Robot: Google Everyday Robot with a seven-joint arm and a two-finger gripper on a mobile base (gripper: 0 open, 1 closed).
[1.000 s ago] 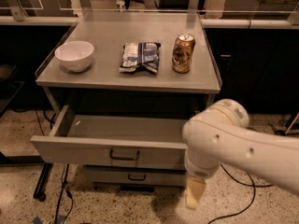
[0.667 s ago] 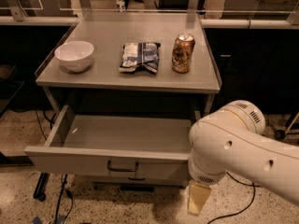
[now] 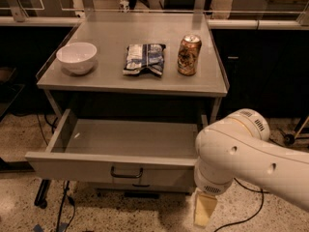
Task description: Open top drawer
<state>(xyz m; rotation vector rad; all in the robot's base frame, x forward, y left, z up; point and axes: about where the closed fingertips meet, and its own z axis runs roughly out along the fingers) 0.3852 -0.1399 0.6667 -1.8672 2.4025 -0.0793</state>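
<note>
**Drawer (image 3: 72, 166) pulled well out, gripper (image 3: 205, 209) off the handle (image 3: 126, 173)**
The drawer front stands further out than a second ago, its tray bare under the tabletop (image 3: 111, 81) (bowl (image 3: 76, 57), bag (image 3: 144, 58) and can (image 3: 189, 55) sit on top). The gripper hangs low, right of the handle and apart from it; whether open or closed I cannot tell. The task looks done.

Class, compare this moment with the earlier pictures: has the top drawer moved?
Yes. The top drawer has slid further out; its front now sits lower below the fixed tabletop edge. The tool hangs at the bottom right, away from the handle.
</note>
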